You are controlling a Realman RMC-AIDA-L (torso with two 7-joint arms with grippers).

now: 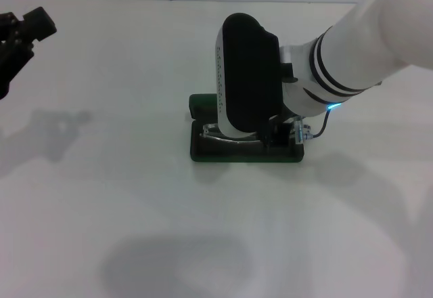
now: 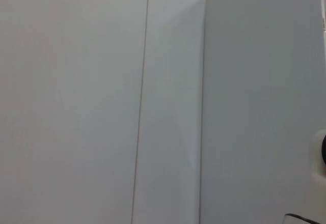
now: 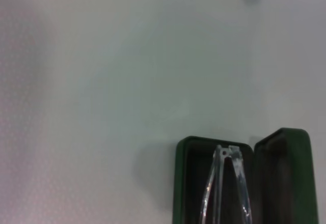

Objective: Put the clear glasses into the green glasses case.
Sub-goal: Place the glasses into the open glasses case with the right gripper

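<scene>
Nearest the robot the white table (image 1: 135, 230) lies bare and broad. Past it, at mid-table, the green glasses case (image 1: 203, 150) sits open, its front edge running across the head view. The right arm reaches in from the right and hangs directly over the case, its wrist housing covering most of the tray; the right gripper (image 1: 274, 135) is down at the case, and I cannot tell how far its fingers are parted or whether they hold anything. In the right wrist view the clear glasses (image 3: 224, 183) lie inside the tray of the case, folded arms running along its length, with the lid (image 3: 285, 178) standing open beside it. Free table surrounds the case on every side. Farthest off, the left gripper (image 1: 17, 40) hangs parked at the far left edge, well apart; its finger spread I cannot tell
</scene>
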